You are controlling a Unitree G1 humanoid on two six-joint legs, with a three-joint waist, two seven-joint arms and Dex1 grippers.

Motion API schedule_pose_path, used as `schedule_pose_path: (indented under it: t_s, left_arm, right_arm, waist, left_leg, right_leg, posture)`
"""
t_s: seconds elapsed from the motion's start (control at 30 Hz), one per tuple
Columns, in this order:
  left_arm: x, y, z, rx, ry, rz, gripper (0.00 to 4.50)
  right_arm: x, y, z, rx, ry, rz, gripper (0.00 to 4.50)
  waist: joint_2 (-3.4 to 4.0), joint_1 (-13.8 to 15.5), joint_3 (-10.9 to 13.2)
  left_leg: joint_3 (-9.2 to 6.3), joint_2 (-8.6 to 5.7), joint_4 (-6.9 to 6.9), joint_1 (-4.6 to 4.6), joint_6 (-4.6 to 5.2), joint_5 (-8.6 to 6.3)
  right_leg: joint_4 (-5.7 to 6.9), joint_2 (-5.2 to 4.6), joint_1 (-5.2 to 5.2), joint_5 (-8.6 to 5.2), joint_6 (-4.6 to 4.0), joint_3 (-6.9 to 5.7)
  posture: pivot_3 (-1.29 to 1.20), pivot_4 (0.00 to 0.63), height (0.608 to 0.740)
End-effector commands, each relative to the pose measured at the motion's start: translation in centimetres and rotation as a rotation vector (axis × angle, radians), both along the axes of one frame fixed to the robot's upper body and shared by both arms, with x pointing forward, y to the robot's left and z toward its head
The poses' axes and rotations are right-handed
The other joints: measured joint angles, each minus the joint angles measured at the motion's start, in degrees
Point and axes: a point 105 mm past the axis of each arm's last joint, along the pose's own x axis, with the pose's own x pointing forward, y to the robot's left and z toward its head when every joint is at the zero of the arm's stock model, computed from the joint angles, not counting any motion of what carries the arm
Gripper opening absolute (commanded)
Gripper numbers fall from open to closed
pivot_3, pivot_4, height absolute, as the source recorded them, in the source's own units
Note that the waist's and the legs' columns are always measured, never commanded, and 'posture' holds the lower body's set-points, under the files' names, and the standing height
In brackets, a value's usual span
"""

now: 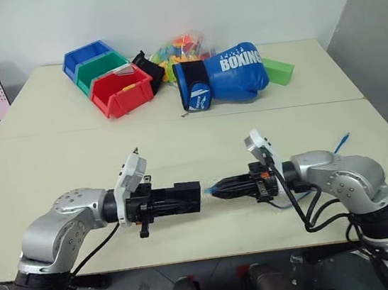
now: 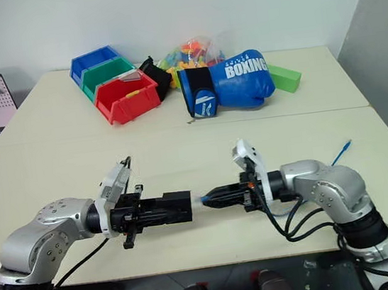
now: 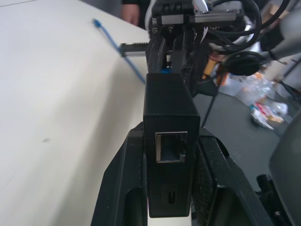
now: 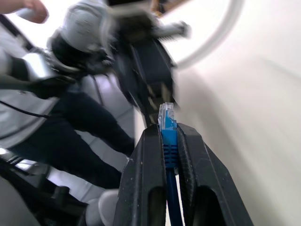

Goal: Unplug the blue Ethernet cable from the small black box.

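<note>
We see our left tool (image 1: 186, 197) clamped on the small black box (image 3: 169, 141), a matte squarish block whose open port faces the wrist camera, held above the near worktop (image 1: 54, 170). Just beside it, apart by a small gap, our right tool (image 1: 218, 189) pinches the blue Ethernet cable (image 4: 168, 136) behind its clear plug, already free of the box. Farther back, the cable's other end (image 1: 342, 141) lies on the worktop.

2 head eyes, 2 wrist close-ups
</note>
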Motion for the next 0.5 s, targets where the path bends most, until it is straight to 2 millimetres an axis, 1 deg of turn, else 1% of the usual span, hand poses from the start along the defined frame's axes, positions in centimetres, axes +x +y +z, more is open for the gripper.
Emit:
schedule_pose_path:
  t_s: [0.03,0.07,0.17,0.27,0.33,0.37,0.4,0.47,0.5]
  left_arm:
    - [0.2,1.9,0.7,0.014,-0.029,0.076,0.79]
    - [0.2,2.2,0.7,0.016,-0.024,0.088,0.79]
    - [0.2,2.7,0.6,0.03,-0.024,0.117,0.79]
    - [0.6,2.8,0.5,0.03,-0.032,0.145,0.79]
    - [0.8,2.7,0.5,0.027,-0.039,0.158,0.79]
    - [1.1,2.5,0.5,0.031,-0.049,0.165,0.79]
    - [1.2,2.4,0.5,0.034,-0.057,0.17,0.79]
    - [1.7,2.2,0.5,0.035,-0.076,0.189,0.79]
    - [1.9,2.2,0.6,0.029,-0.082,0.2,0.79]
  right_arm:
    - [1.6,-1.5,0.7,0.032,-0.059,-0.104,0.06]
    - [2.1,-1.7,0.7,0.042,-0.066,-0.14,0.06]
    - [4.9,-2.3,0.9,0.061,-0.13,-0.308,0.06]
    - [9.7,-3.2,0.8,-0.004,-0.277,-0.585,0.06]
    - [11.7,-3.6,0.6,-0.061,-0.358,-0.693,0.06]
    - [13.1,-4.1,0.4,-0.121,-0.415,-0.774,0.06]
    - [14.1,-4.3,0.3,-0.161,-0.458,-0.825,0.06]
    - [15.8,-4.9,-0.1,-0.236,-0.5,-0.922,0.06]
    - [16.4,-5.0,-0.5,-0.256,-0.494,-0.951,0.06]
  waist:
    - [0.01,-0.13,0.0]
    - [0.01,-0.33,0.01]
    - [0.01,-0.71,0.01]
    - [0.03,-0.95,0.02]
    - [0.04,-0.93,0.03]
    - [0.05,-0.92,0.03]
    - [0.05,-0.91,0.03]
    - [0.05,-0.92,0.03]
    - [0.05,-0.92,0.03]
  left_leg:
    - [0.0,0.0,-0.01,0.0,0.0,0.0]
    - [0.0,0.01,-0.01,0.01,0.0,0.0]
    - [0.0,0.02,-0.03,0.02,0.0,0.0]
    - [0.01,0.02,-0.02,0.02,0.0,0.0]
    - [0.04,0.0,-0.03,0.01,0.0,0.0]
    - [0.05,0.01,-0.02,0.01,0.0,0.0]
    - [0.06,0.0,-0.03,0.01,0.0,0.0]
    - [0.07,0.0,-0.04,0.0,-0.01,0.0]
    - [0.09,0.0,-0.04,0.0,-0.01,0.0]
  right_leg:
    - [0.01,0.0,0.0,0.0,0.0,0.0]
    - [0.01,0.01,-0.02,0.0,0.0,0.01]
    - [0.01,0.01,-0.02,0.0,0.0,0.01]
    - [0.03,0.02,-0.02,0.0,0.0,0.03]
    - [0.04,0.01,-0.05,0.01,0.01,0.05]
    - [0.04,0.01,-0.05,0.01,0.01,0.05]
    - [0.04,0.01,-0.05,0.01,0.01,0.06]
    - [0.02,0.0,-0.06,0.01,0.0,0.08]
    - [0.02,0.0,-0.06,0.01,0.0,0.09]
  posture:
    - [0.0,0.15,0.74]
    - [0.0,0.15,0.74]
    - [0.0,0.15,0.74]
    - [0.0,0.15,0.74]
    - [0.0,0.15,0.74]
    - [0.0,0.15,0.74]
    - [0.0,0.15,0.74]
    - [0.0,0.15,0.74]
    - [0.0,0.15,0.74]
